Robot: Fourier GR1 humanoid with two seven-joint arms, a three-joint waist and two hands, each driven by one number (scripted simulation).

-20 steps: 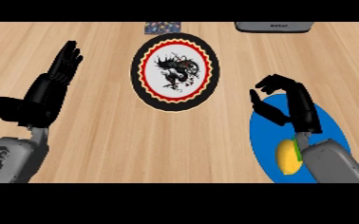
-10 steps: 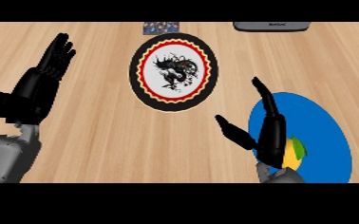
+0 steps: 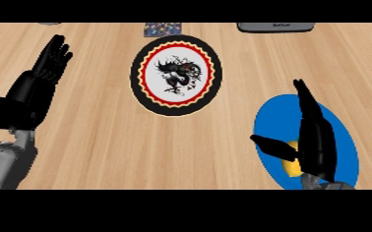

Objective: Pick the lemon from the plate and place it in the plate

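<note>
1. We start at the right hand (image 3: pixel 317 142), low at the view's right: fingers stretched out straight and pointing up the counter, thumb spread off to the left. It is released, wide open, gripping nothing.
2. Under that palm we catch only a sliver of yellow: the lemon (image 3: pixel 291 167), peeking out between thumb and fingers. We cannot tell whether the palm touches it; no finger curls round it.
3. The lemon lies on the blue plate (image 3: pixel 270 123), in its lower half, and the hand covers much of that plate's middle.
4. Moving outward and up to the left, we find the patterned plate (image 3: pixel 174 75): black rim, red and yellow ring, white centre with a dark figure. It stands well apart from the blue plate and carries no lemon.
5. Over at the view's left edge, the left hand (image 3: pixel 40 83) rests open, fingers straight and up, holding nothing.
6. All of it sits on the wooden counter (image 3: pixel 94 147); at its far edge we see a small speckled object (image 3: pixel 162 28) and a grey object (image 3: pixel 276 27), both cut off.
</note>
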